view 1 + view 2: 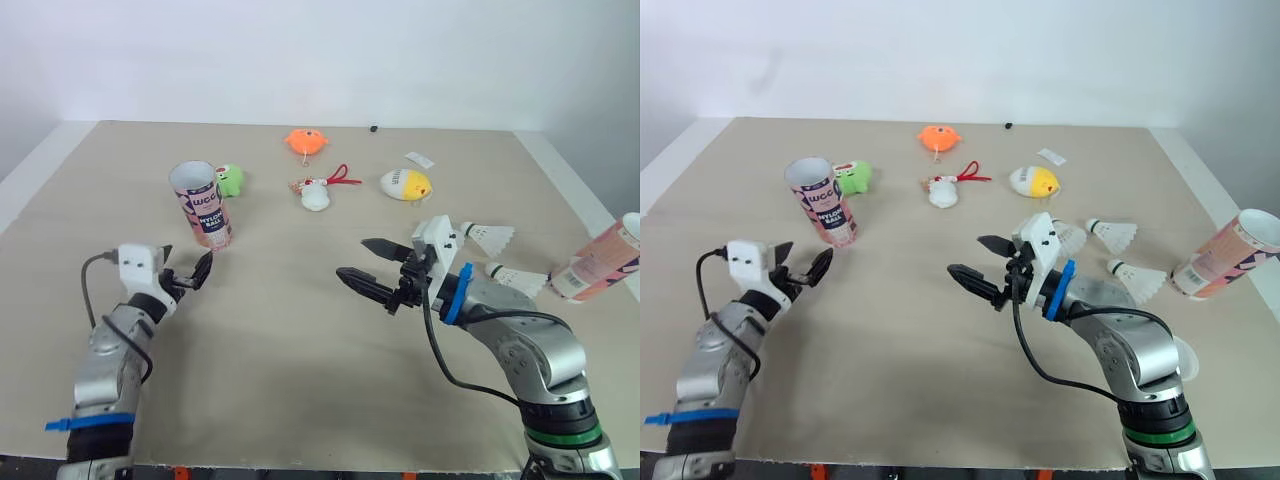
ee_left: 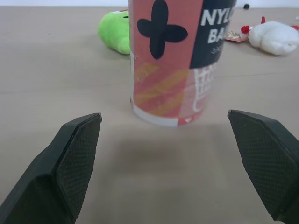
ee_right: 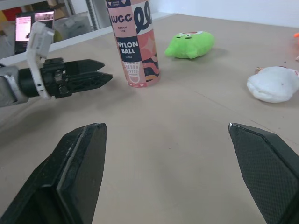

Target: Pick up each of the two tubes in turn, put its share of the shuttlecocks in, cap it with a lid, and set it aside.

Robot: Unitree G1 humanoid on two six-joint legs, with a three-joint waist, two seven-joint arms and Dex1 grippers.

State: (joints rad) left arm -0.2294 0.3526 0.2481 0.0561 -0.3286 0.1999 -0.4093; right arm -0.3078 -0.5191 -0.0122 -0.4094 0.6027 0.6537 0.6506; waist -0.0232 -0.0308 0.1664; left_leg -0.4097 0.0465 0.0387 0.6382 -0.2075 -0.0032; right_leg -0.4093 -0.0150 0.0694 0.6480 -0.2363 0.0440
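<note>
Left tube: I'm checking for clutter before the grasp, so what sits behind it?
A green plush toy lies behind the left tube, toward the robot's right. From the left wrist view, the tube hides part of the toy.

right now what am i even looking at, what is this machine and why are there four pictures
This is a humanoid robot with two arms, each ending in a gripper of two black fingers. The two wide pictures come from a camera on its head, looking down over a tan table. The two close pictures come from cameras on its wrists, looking out between each gripper's own fingers.

The left gripper and the right gripper are both open and hold nothing.

On the table, an upright tube stands just ahead of the left gripper. A second tube stands upright at the right edge, with white shuttlecocks near it. Farther back lie a green toy, orange toy, white toy and yellow toy.
</note>
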